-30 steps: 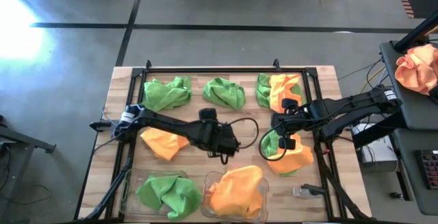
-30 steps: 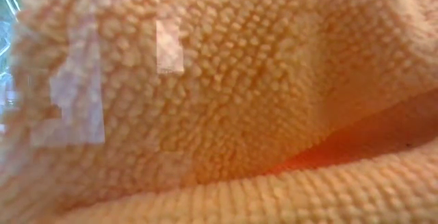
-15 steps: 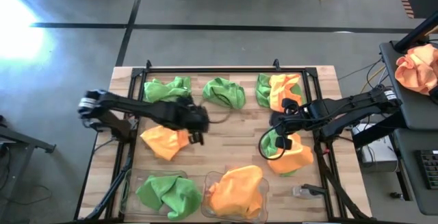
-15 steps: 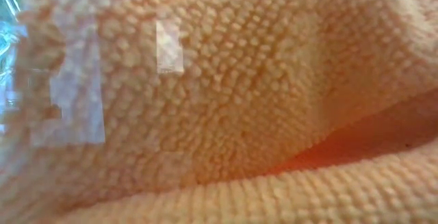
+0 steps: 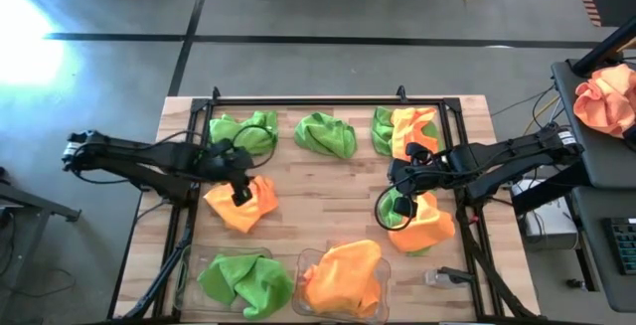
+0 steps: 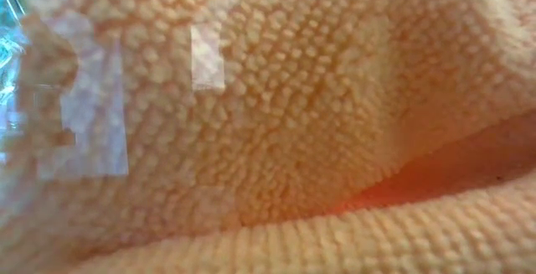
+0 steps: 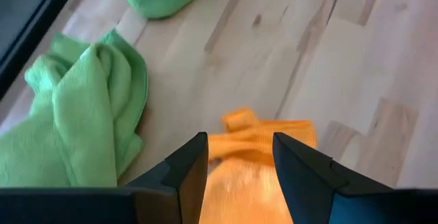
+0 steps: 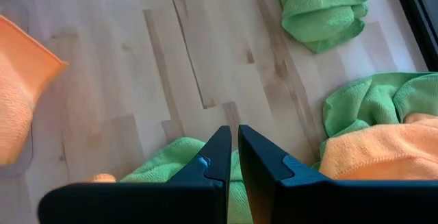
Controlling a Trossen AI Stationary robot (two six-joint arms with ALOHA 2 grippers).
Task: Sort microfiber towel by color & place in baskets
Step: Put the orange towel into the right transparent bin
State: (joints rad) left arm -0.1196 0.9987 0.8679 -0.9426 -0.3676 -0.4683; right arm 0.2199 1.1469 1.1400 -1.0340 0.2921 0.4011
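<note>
Where it hung over the desk's [image 5: 328,181] middle a second ago, the left claw [image 5: 241,194] now is partly open above an orange towel [image 5: 241,206]. The right claw [image 5: 401,204], pinched narrow, stays over a green towel [image 5: 396,206]. Grey floor [image 5: 99,77] surrounds the baskets' [image 5: 189,270] desk.

Nubbly fuzzy cloth towels [image 5: 242,206], matt planked wood table [image 5: 328,181], glossy clear plastic baskets [image 5: 298,262]

Crumpled fuzzy lime-green and orange microfiber towels lie loose: one orange towel [image 5: 242,204] directly under the left gripper [image 5: 240,194], a green-and-orange heap [image 5: 418,218] beneath the right gripper [image 5: 400,206]. In front of both tools, two clear plastic baskets hold one green towel [image 5: 244,279] and one orange towel [image 5: 344,278].
</note>
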